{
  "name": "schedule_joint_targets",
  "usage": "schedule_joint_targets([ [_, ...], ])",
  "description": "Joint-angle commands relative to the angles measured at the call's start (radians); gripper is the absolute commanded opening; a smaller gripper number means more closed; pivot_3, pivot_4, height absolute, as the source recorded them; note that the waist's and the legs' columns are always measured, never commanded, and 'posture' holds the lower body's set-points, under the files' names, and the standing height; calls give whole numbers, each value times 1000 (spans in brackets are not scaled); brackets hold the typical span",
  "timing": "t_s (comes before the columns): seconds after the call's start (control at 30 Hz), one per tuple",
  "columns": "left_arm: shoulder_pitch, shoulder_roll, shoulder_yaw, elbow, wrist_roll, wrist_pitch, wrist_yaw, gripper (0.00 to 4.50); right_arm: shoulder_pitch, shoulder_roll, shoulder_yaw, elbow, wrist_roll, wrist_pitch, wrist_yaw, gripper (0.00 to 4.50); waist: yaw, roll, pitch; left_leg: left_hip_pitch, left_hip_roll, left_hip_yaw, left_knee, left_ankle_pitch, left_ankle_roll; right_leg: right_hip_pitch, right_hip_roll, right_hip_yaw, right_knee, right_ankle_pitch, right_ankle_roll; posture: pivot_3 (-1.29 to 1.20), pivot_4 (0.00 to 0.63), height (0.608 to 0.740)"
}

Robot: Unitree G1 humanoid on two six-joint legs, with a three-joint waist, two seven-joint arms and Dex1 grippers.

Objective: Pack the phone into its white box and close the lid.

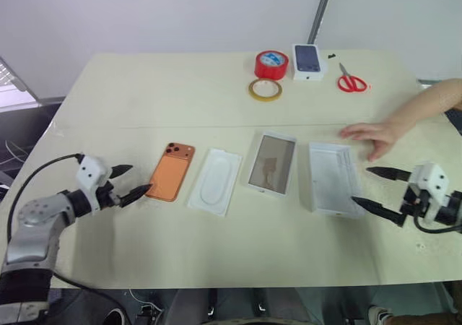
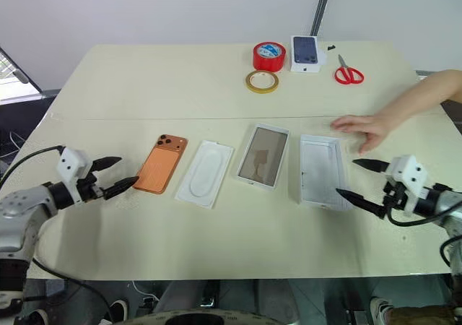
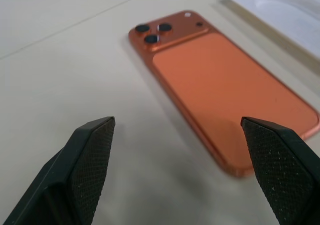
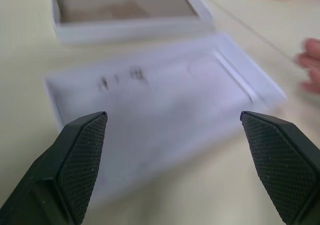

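With both hands spread apart and empty, the left hand (image 1: pixel 134 181) should pinch the phone (image 1: pixel 172 171), lying face-down on the surface, probably by its long edges.

Lab-like test space: bare worktable (image 1: pixel 216 260), plain grey wall (image 1: pixel 180 14), trailing cables (image 1: pixel 14 152).

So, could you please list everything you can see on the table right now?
phone: 1, orange, face down, left of row
tray: 1, white, beside phone
white box: 1, open, mid-row
lid: 1, white, right of box
tape rolls: 2, red and yellow, far side
small box: 1, white, far side
scissors: 1, red, far right
person's hand: 1, beyond lid
left gripper: open, near phone
right gripper: open, near lid
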Motion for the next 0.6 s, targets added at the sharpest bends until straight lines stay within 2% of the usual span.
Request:
schedule_joint_targets([
  [0.03,22,9,49,-32,-27,-35,-12,4238,10,-27,-64,31,4,-32,11,4451,-1,0,0,0,0,0,0,0,0,0,0,0,0,0,0,0,150,740],
  [0.33,21,18,13,-46,14,-69,2,4238,-36,-11,-40,38,-11,-30,-13,4451,-2,1,0,0,0,0,0,0,0,0,0,0,0,0,1,0,150,740],
  [0.4,3,15,35,-52,-36,-48,-24,4238,-43,-7,-31,33,-15,-31,-15,4451,-1,1,0,0,0,0,0,0,0,0,0,0,0,0,1,0,150,740],
  [0.6,-21,27,31,-68,-63,25,-22,4238,-86,4,-10,17,-21,-30,-40,4451,-1,1,0,0,0,0,0,0,0,0,0,0,0,1,1,0,150,740],
])
